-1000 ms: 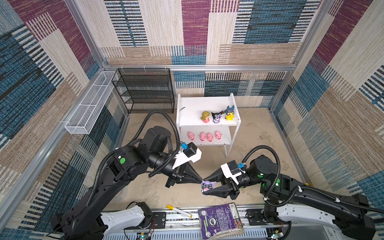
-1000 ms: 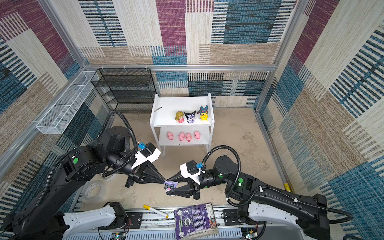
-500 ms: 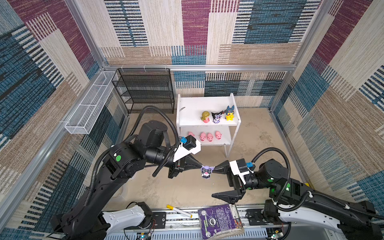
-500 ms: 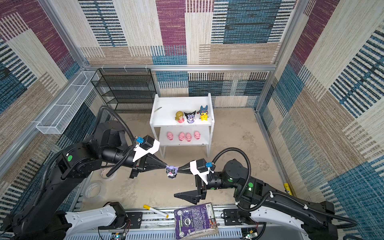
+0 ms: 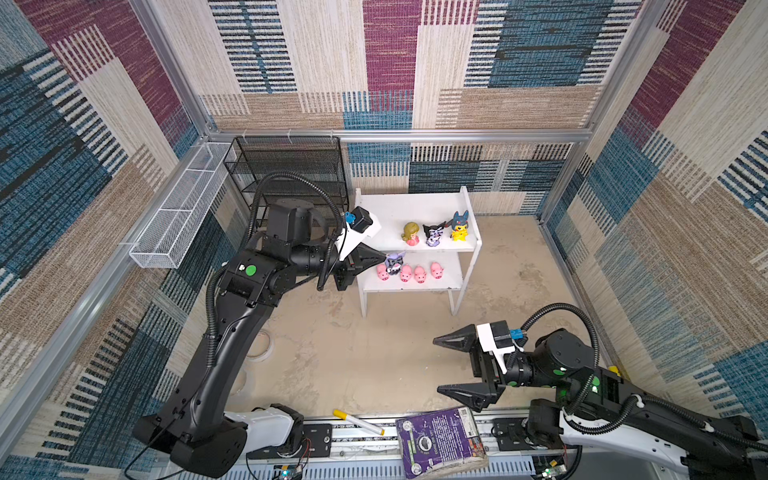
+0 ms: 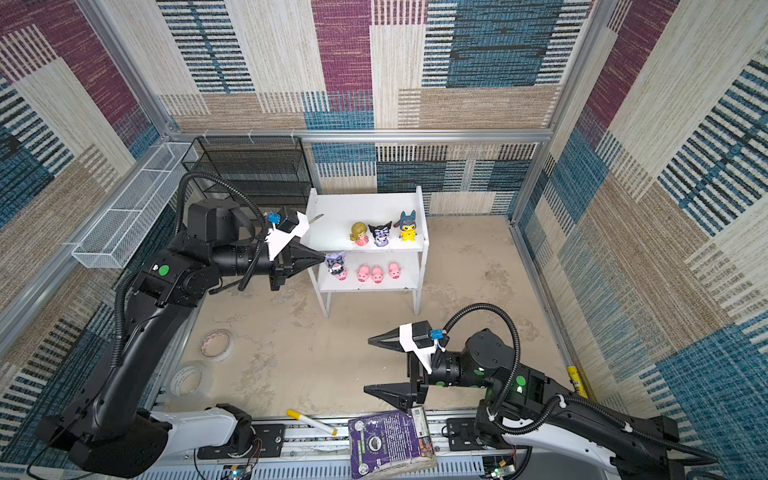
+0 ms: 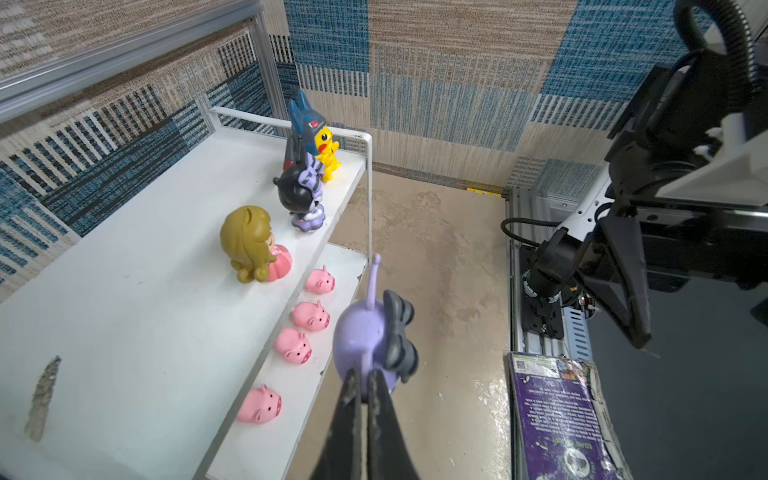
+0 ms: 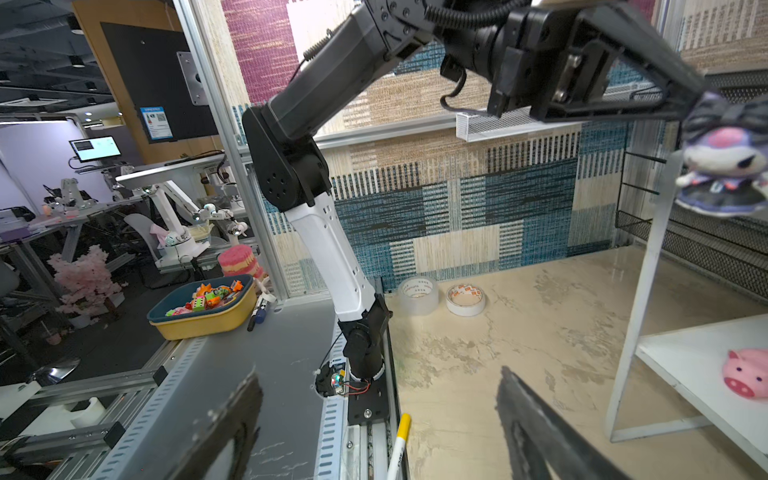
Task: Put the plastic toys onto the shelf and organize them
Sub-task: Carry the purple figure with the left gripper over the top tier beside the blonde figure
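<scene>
The left gripper (image 5: 382, 261) has its tapered black jaws pressed together on a thin part of the lilac eared toy (image 7: 365, 332), a smooth, rounded plastic figure with a striped grey bow and one long pointed ear standing up. The toy hangs in the air at the near left corner of the shelf (image 5: 395, 212), clear of both boards; in both top views it overlaps the leftmost pig.

The shelf is a white two-tier unit with flat, matte boards, raised side panels and thin legs. On the upper board three glossy figures stand in a row near the right end:
- the blonde girl (image 5: 411, 234), with a bulky moulded mane and a pink dress
- the black-purple eared toy (image 5: 433, 235)
- the yellow blue-hooded toy (image 5: 459, 226), farthest right, with sharp hood points

On the lower board the four pink pigs (image 7: 311, 315) sit in a line, small, plump and shiny.

The right gripper (image 5: 436, 365) hovers high over the near right of the worktop (image 5: 353, 353), its wedge-shaped jaws spread wide with nothing between them. The worktop is a mottled, sandy beige sheet.

At the near edge lie a worn purple book (image 5: 440, 440) and a white marker (image 5: 358, 422) with a yellow cap. Two flat tape rolls (image 6: 216, 345) lie at the near left.
</scene>
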You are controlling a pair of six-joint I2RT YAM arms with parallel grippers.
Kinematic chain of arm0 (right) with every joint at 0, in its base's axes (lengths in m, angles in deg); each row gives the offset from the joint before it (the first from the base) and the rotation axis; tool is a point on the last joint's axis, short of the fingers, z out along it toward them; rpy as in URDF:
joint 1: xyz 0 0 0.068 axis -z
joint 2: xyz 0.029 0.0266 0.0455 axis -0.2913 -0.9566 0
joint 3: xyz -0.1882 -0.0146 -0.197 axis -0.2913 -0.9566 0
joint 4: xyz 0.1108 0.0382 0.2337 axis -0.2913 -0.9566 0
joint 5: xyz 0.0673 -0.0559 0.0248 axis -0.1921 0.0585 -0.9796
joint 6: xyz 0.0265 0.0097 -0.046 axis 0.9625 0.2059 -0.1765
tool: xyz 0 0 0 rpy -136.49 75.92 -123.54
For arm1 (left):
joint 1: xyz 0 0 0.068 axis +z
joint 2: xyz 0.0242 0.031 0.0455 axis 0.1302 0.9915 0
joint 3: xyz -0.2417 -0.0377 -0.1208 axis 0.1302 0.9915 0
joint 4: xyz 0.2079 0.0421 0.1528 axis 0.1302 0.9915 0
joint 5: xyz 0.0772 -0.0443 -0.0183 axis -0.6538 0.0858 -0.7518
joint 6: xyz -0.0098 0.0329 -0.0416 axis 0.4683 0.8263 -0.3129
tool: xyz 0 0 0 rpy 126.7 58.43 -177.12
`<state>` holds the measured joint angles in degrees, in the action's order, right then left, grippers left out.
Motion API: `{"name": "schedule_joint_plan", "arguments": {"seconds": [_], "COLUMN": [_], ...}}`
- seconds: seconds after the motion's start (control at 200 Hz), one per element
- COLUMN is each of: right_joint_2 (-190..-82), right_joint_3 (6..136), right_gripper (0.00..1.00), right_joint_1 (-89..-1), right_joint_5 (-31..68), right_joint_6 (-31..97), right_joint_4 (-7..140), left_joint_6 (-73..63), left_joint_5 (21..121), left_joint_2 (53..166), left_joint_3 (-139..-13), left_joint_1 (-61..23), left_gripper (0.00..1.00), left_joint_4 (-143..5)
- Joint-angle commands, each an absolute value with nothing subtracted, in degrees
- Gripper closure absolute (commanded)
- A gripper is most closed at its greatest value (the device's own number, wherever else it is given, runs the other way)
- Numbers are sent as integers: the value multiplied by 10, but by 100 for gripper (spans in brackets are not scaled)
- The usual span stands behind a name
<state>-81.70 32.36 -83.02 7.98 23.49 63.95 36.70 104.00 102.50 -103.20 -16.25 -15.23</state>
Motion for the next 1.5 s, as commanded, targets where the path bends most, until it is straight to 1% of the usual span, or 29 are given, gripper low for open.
{"name": "schedule_joint_plan", "arguments": {"seconds": [0.0, 0.175, 0.506, 0.691, 1.242, 1.492], "right_joint_2": [-819, -816, -809, -820, -824, -815], "right_joint_3": [322, 322, 321, 321, 319, 313], "right_gripper": [11, 10, 10, 10, 10, 10], "right_joint_1": [-831, -831, -830, -830, -830, -830], "right_joint_5": [88, 93, 125, 125, 131, 132], "right_joint_6": [239, 238, 237, 239, 241, 245], "right_joint_4": [638, 634, 624, 627, 630, 633], "left_joint_6": [408, 414, 376, 365, 353, 360], "left_joint_5": [1034, 1046, 1097, 1116, 1133, 1128], "left_joint_2": [1056, 1088, 1083, 1094, 1115, 1121], "left_joint_3": [-1070, -1091, -1032, -1028, -1020, -1028], "left_joint_1": [-154, -129, -77, -61, -55, -55], "left_gripper": [100, 100, 100, 100, 100, 100], "left_joint_4": [-147, -166, -287, -315, -314, -286]}}
